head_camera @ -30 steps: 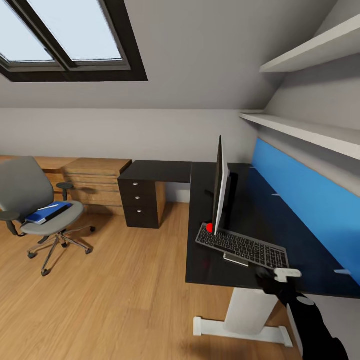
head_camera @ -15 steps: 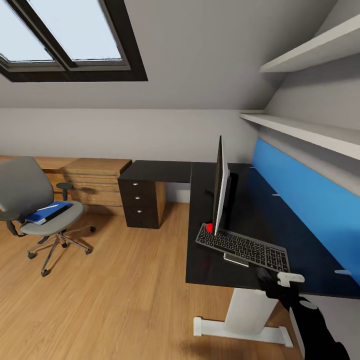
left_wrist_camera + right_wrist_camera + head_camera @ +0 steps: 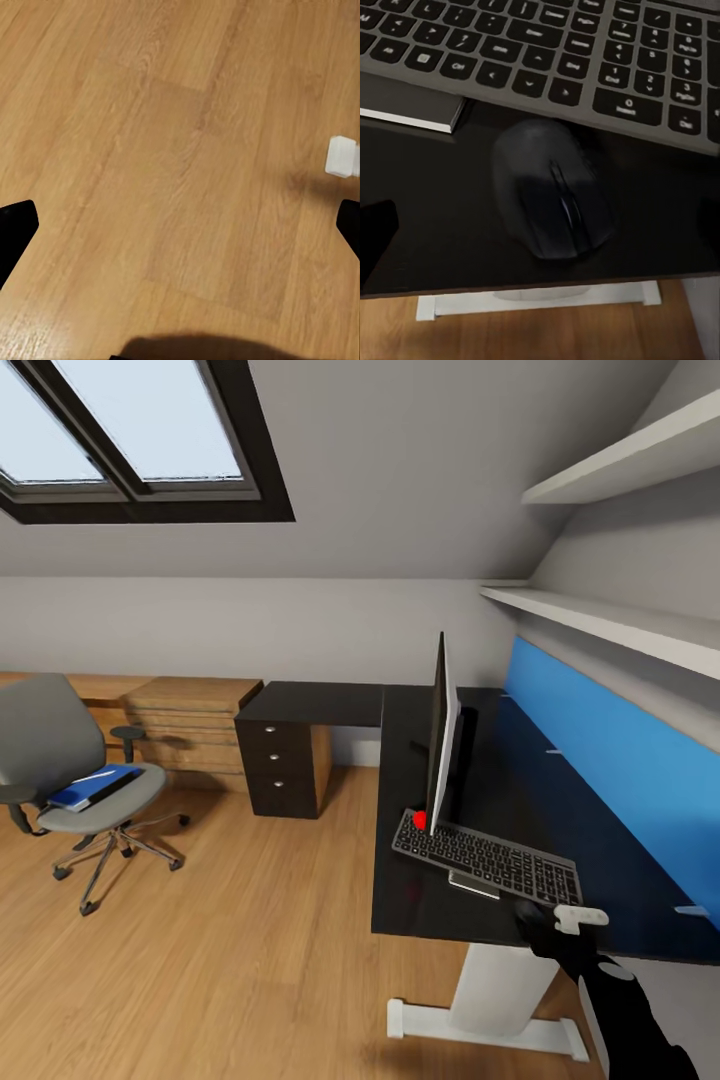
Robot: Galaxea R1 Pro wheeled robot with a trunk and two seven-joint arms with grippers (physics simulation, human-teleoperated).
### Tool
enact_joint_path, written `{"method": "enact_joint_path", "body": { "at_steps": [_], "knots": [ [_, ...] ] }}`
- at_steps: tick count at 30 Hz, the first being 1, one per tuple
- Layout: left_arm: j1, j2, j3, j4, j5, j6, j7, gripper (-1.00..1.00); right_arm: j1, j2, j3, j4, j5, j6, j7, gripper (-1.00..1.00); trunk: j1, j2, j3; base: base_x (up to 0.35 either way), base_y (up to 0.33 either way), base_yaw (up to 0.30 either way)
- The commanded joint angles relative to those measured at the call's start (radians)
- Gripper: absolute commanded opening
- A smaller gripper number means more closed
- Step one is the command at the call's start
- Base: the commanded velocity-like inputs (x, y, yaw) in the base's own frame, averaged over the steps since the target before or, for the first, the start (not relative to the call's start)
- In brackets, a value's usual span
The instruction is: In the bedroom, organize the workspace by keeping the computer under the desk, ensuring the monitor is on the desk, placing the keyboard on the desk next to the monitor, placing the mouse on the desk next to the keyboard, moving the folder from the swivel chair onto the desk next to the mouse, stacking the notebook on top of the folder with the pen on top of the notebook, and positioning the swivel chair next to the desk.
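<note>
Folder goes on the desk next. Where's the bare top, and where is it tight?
Bare: desk top between the monitor and the blue back panel, plus the return above the black drawers. Tight: front edge, where the keyboard, mouse and right tool crowd together. The folder lies on the swivel chair.

The right hand (image 3: 548,922) has drawn back a little toward the counter (image 3: 620,900) edge, seemingly just off the keyboard (image 3: 487,857).
</note>
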Motion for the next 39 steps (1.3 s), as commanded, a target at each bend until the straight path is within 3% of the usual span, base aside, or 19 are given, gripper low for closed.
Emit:
{"method": "enact_joint_path", "body": {
  "at_steps": [1,16,24,39],
  "knots": [
    [-0.001,0.001,-0.008,0.000,0.006,-0.004,0.007,1.00,-0.001,0.001,-0.003,-0.002,0.011,0.004,0.009,1.00,0.000,-0.001,-0.001,0.065,0.000,0.000],
    [-0.001,0.000,-0.007,-0.004,0.006,-0.004,0.005,1.00,-0.001,0.001,-0.003,-0.002,0.011,0.004,0.009,1.00,0.000,-0.001,-0.001,0.012,0.000,0.000],
    [-0.001,-0.001,-0.007,-0.007,0.006,-0.001,0.006,1.00,-0.001,0.001,-0.003,-0.002,0.011,0.004,0.009,1.00,0.031,-0.057,-0.026,0.000,0.000,0.000],
    [-0.001,0.000,-0.006,-0.007,0.007,-0.003,0.006,1.00,-0.001,0.000,-0.004,-0.002,0.011,0.004,0.009,1.00,0.031,-0.057,-0.026,0.000,0.000,0.000]
  ]
}}
